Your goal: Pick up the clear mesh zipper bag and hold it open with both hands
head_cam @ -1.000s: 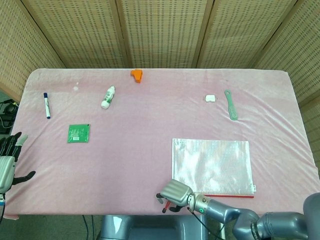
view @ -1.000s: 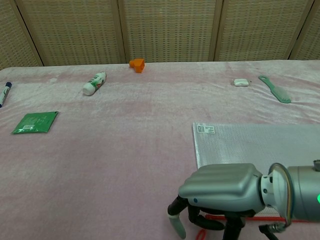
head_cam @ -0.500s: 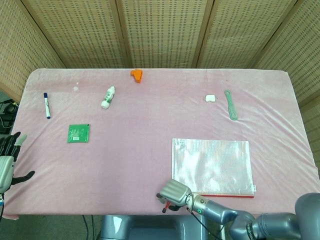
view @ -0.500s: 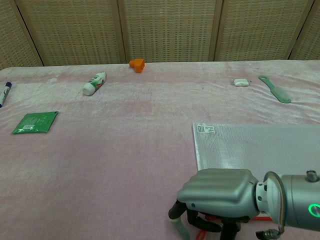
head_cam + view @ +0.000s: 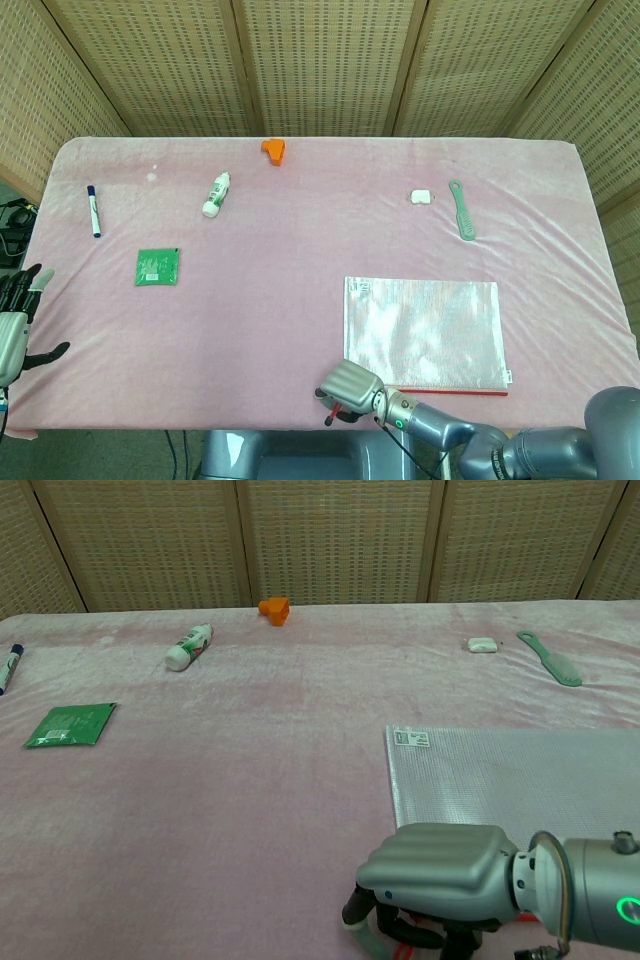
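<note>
The clear mesh zipper bag (image 5: 425, 330) (image 5: 510, 775) lies flat on the pink table at the front right, its red zipper line along the near edge. My right hand (image 5: 352, 387) (image 5: 440, 872) sits at the bag's near-left corner, knuckles up and fingers curled down around the red zipper pull (image 5: 329, 411) (image 5: 403, 948). Most of the pull is hidden under the fingers. My left hand (image 5: 14, 320) hangs past the table's left edge with fingers spread and nothing in it; the chest view does not show it.
A green packet (image 5: 157, 266), a blue-capped marker (image 5: 93, 210) and a white tube (image 5: 216, 193) lie at the left. An orange piece (image 5: 273, 149) sits at the back edge. A small white object (image 5: 420, 197) and a green brush (image 5: 463, 209) lie at the back right.
My right hand has sunk lower, its fingers curling tighter over the red pull. The bag and my left hand have stayed put.
</note>
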`<state>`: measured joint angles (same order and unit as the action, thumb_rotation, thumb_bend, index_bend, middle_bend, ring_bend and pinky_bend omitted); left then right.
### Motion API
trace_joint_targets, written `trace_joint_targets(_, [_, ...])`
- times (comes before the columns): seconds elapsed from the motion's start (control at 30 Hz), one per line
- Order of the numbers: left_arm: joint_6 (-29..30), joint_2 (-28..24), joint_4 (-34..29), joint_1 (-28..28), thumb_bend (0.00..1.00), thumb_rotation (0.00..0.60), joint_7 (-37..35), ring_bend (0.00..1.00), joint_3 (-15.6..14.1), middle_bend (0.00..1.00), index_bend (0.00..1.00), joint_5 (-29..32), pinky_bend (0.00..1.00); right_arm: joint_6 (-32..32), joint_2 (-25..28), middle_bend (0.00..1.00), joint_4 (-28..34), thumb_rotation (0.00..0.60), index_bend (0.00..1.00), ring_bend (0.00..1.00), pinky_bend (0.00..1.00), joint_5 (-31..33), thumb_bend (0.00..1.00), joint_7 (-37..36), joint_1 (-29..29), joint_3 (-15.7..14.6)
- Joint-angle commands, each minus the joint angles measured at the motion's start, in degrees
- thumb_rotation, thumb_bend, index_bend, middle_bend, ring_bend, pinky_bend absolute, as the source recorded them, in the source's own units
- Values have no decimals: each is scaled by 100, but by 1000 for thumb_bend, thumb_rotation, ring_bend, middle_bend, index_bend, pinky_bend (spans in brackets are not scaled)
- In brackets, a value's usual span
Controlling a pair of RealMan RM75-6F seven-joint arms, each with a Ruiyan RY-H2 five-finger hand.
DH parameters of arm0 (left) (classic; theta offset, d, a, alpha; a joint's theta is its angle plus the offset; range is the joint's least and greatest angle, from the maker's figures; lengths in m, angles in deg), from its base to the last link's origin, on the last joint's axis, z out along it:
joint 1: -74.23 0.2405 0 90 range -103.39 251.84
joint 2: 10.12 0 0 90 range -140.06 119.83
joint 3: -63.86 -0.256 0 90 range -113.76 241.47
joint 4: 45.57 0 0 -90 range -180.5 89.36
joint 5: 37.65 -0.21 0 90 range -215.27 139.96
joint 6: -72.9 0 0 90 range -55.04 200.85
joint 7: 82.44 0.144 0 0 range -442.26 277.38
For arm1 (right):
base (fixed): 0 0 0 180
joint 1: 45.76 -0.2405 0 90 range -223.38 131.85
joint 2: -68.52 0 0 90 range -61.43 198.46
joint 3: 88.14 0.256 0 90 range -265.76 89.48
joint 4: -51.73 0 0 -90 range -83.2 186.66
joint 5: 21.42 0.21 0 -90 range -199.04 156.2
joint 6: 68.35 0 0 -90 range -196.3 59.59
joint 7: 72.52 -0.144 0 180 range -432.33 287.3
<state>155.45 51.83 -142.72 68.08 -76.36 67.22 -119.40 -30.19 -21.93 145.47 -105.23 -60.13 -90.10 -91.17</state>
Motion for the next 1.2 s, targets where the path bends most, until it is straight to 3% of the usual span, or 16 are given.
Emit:
trace_joint_targets(0.03, [1, 1, -2, -1, 0, 600, 2, 0, 1, 0, 0, 4, 0, 26, 5, 906, 2, 600, 598, 879, 1000, -24, 540, -47, -1, -14])
trace_joint_targets(0.4, [21, -16, -15, 7, 0, 600, -23, 0, -6, 0, 0, -10, 0, 95, -21, 911, -27, 600, 667, 882, 1000, -104, 620, -158, -4, -99])
trace_joint_targets(0.73, [6, -28, -11, -3, 0, 600, -53, 0, 2, 0, 0, 9, 0, 363, 166, 913, 217, 600, 756, 883, 1000, -308, 880, -608, -30, 13])
trace_joint_targets(0.93, [-20, -45, -13, -11, 0, 600, -89, 0, 6, 0, 0, 31, 0, 465, 561, 913, 623, 600, 768, 883, 1000, -202, 891, -1099, -112, 300])
trace_joint_targets(1.2, [-17, -74, -20, -7, 0, 600, -149, 0, 11, 0, 0, 42, 0, 388, 1337, 913, 1408, 600, 772, 883, 1000, 458, 892, -2150, -267, 978])
